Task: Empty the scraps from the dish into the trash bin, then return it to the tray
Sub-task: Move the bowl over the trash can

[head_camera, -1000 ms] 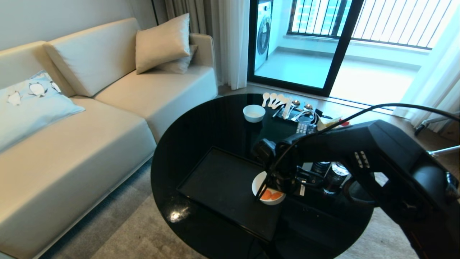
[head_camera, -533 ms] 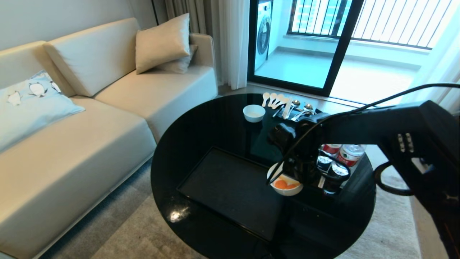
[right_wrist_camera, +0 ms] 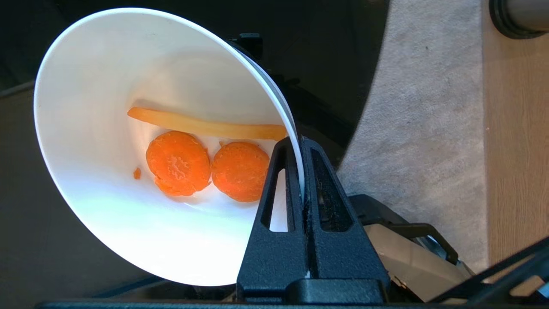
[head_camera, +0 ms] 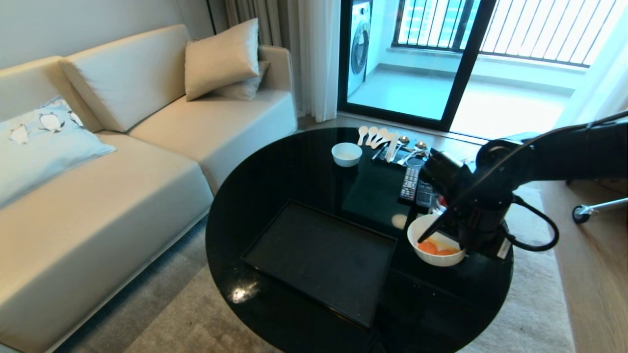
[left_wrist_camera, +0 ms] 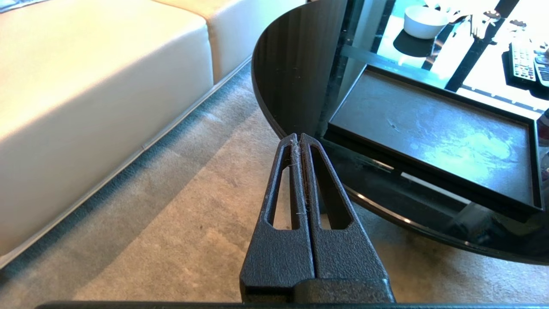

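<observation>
The dish (head_camera: 435,250), a glossy white bowl, hangs tilted over the right side of the black round table (head_camera: 294,166), to the right of the tray. My right gripper (head_camera: 423,237) is shut on its rim. The right wrist view shows that gripper (right_wrist_camera: 300,143) pinching the wall of the dish (right_wrist_camera: 107,128). Inside lie the scraps: two orange slices (right_wrist_camera: 178,163) and a thin yellow-orange strip (right_wrist_camera: 206,125). The black tray (head_camera: 274,230) lies bare on the table's near half. My left gripper (left_wrist_camera: 297,138) is shut on nothing, parked high over the carpet beside the table's edge. The trash bin is out of view.
A smaller white bowl (head_camera: 346,154), a row of spoons (head_camera: 378,137) and remote controls (head_camera: 411,184) sit at the table's far side. A beige sofa (head_camera: 122,196) stands to the left. Carpet (head_camera: 186,314) surrounds the table, with wooden floor (head_camera: 598,274) to the right.
My right arm has carried the dish to the right, from over the tray's right end to beyond the tray, over the table's right side. The scraps stay inside. The left gripper has kept still.
</observation>
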### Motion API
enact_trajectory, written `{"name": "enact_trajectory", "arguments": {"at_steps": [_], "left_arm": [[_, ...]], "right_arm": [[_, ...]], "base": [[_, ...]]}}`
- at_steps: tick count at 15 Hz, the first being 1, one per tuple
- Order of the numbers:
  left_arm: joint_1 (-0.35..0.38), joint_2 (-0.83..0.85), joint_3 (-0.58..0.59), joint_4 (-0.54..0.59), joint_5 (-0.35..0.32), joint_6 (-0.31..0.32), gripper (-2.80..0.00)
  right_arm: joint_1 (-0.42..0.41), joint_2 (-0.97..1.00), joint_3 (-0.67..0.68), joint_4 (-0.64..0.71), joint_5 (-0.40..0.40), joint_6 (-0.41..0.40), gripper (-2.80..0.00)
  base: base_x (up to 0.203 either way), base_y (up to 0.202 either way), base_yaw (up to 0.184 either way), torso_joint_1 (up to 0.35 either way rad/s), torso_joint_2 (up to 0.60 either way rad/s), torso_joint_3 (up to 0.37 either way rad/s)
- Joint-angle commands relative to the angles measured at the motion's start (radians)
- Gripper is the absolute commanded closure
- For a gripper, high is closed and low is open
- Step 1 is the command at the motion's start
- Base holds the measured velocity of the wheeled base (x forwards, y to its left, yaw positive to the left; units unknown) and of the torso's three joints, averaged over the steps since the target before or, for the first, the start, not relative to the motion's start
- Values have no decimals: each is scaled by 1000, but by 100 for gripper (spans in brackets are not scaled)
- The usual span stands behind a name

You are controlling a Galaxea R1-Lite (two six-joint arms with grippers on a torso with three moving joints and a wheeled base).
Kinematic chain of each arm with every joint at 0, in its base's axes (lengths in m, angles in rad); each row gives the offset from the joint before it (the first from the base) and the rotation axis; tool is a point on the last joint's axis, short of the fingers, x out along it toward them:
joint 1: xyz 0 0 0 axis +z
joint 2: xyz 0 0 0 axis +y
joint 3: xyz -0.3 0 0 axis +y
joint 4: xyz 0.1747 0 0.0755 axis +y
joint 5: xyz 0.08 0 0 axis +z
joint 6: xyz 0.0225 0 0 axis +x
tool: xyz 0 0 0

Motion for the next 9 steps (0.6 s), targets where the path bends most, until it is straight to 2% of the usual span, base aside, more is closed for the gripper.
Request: {"name": "enact_trajectory", "arguments": {"at_steps": [1,6,9], "left_arm": [[0,0,0,-1,1,-1,0],[0,0,0,-1,1,-1,0],[0,0,0,-1,1,-1,0]], "right_arm": [[-33,-161,159,-39,5,3,0],[-107,-401,570,-255,11,-61,0],[-138,-546,770,-412,33,-102,0]], "base": [[0,0,0,0,0,0],[0,0,0,0,0,0],[0,0,0,0,0,0]]}}
